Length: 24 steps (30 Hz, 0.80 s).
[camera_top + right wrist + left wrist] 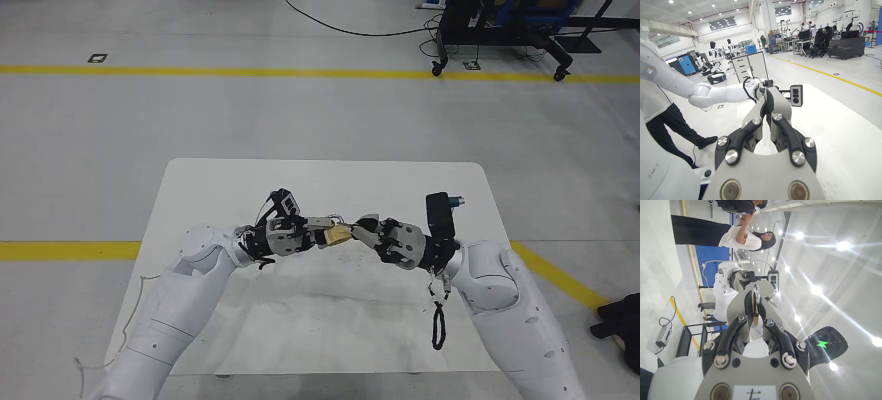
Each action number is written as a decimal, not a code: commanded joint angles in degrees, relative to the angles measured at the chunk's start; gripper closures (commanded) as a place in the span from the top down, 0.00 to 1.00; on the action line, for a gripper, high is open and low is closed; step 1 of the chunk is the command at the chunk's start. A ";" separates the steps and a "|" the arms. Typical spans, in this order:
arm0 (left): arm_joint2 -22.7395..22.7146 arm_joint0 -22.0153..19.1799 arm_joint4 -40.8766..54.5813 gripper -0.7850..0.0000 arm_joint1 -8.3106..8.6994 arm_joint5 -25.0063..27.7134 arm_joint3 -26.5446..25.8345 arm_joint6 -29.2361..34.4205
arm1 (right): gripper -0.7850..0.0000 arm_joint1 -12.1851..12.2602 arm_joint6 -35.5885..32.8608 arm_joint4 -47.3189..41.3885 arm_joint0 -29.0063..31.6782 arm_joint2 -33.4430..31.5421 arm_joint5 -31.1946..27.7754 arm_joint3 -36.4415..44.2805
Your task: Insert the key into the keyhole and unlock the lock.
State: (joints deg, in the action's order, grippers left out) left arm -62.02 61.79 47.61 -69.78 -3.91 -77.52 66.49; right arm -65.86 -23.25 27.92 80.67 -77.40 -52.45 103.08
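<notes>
In the top view the lock point(338, 235) is a small brass patch pinched between the left gripper point(322, 234) and the right gripper point(364, 230). Its keyhole is covered where they meet, so whether the key is seated cannot be told. From the left wrist, the pads point(748, 306) hide most of the lock, leaving a narrow brass edge and the shackle point(756, 290). From the right wrist, the key point(765, 92) is a thin metal sliver between closed fingers point(770, 106), its blade hidden. The arms cover the near corners of the table point(250, 190).
</notes>
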 commanded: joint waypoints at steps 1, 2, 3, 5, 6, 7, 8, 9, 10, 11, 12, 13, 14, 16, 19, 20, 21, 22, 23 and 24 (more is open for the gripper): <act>-0.08 0.22 0.46 0.00 -0.01 -0.60 0.08 -0.74 | 0.00 0.09 0.11 0.14 -0.05 -0.13 0.10 0.30; -0.11 0.35 0.98 0.00 -0.03 -1.41 0.28 -1.30 | 0.00 0.16 0.18 0.46 -0.07 -0.40 0.24 0.63; -0.10 0.39 1.70 0.00 -0.06 -2.65 0.47 -1.76 | 0.00 0.24 0.26 1.05 -0.04 -0.81 0.36 1.07; -0.17 0.26 4.28 0.00 -0.14 -7.05 1.85 -3.20 | 0.00 0.49 0.25 3.60 0.25 -2.27 0.92 2.88; -0.22 0.20 5.53 0.00 -0.20 -8.24 2.24 -3.32 | 0.00 0.57 0.13 4.56 0.43 -2.68 1.04 3.49; -0.29 -0.04 7.03 0.00 -0.26 -10.21 3.22 -3.60 | 0.00 0.76 -0.57 7.07 0.70 -3.57 1.43 4.71; -0.35 -0.27 7.36 0.00 -0.28 -10.88 3.68 -3.86 | 0.00 0.89 -1.23 8.99 0.99 -4.16 2.12 5.51; -0.33 -0.44 7.51 0.00 -0.29 -11.23 3.92 -3.82 | 0.00 0.89 -1.23 8.99 0.99 -4.16 2.12 5.51; -0.31 -0.58 7.07 0.00 -0.26 -11.41 4.11 -3.89 | 0.00 0.89 -1.23 8.99 0.99 -4.16 2.12 5.51; -0.34 -0.65 6.88 0.00 -0.23 -11.55 4.14 -3.87 | 0.00 0.89 -1.23 8.99 0.99 -4.16 2.12 5.51; -0.47 -0.69 6.77 0.00 -0.19 -11.75 4.13 -3.87 | 0.00 0.89 -1.23 8.99 0.99 -4.16 2.12 5.51; -0.60 -0.75 6.47 0.00 -0.12 -11.95 3.97 -3.93 | 0.00 0.89 -1.23 8.99 0.99 -4.16 2.12 5.51; -0.78 -0.83 6.05 0.00 -0.04 -12.14 3.67 -4.03 | 0.00 0.89 -1.23 8.99 0.99 -4.16 2.12 5.51; -1.05 -1.04 4.46 0.00 0.20 -13.01 2.93 -4.53 | 0.00 0.89 -1.23 8.99 0.99 -4.16 2.12 5.51; -1.71 -1.31 2.78 0.00 0.57 -14.65 1.50 -5.46 | 0.00 1.07 -2.63 14.79 0.63 -4.09 2.81 9.12; -1.97 -1.39 2.28 0.00 0.68 -14.75 0.85 -5.64 | 0.00 1.15 -2.73 16.99 0.48 -4.23 2.53 10.71; -2.18 -1.39 2.19 0.00 0.74 -14.64 0.37 -5.65 | 0.00 1.22 -3.00 18.82 0.38 -4.44 2.35 11.84; -2.60 -1.18 2.28 0.00 0.82 -14.23 -0.27 -5.70 | 0.00 1.38 -3.50 21.99 0.41 -4.68 1.76 13.84; -2.89 -0.96 2.13 0.00 0.89 -14.15 -0.56 -6.33 | 0.00 1.54 -4.29 24.60 0.38 -4.91 0.90 15.38; -3.04 -0.81 2.12 0.00 0.93 -14.05 -0.86 -6.67 | 0.00 1.62 -4.83 25.85 0.28 -5.06 0.47 16.05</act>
State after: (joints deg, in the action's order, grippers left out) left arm -64.88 60.79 49.76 -68.89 -18.08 -78.12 60.29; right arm -64.33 -27.52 51.94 81.01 -82.31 -51.50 118.34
